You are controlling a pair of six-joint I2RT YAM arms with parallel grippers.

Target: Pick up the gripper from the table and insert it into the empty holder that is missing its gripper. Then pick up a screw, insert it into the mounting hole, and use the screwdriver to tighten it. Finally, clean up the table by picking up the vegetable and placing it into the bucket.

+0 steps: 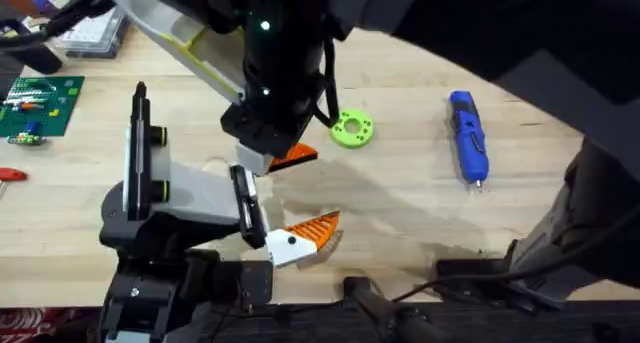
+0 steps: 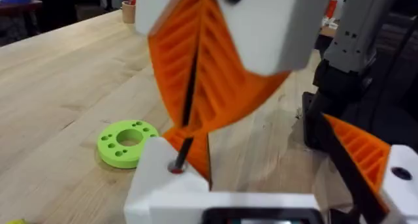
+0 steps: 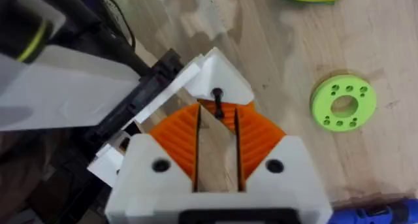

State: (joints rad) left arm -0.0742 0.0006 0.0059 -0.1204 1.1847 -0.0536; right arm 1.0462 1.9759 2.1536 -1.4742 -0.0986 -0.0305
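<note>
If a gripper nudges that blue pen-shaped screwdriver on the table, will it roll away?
The blue pen-shaped screwdriver lies flat on the wooden table, and its rounded body suggests it could roll sideways. Its black bands may slow that a little. It looks rigid, so it should lift without bending, though the thin metal tip seems delicate.

No text, label, brand, number or sign can be read in any of the views. The green circuit board (image 1: 38,105), lying on the worktop (image 1: 400,193) well to the far left of the green disc (image 1: 352,129), carries small white markings, but they are too small to make out. The blue screwdriver (image 1: 468,136), to the right of that disc, shows no legible lettering on its body.
</note>
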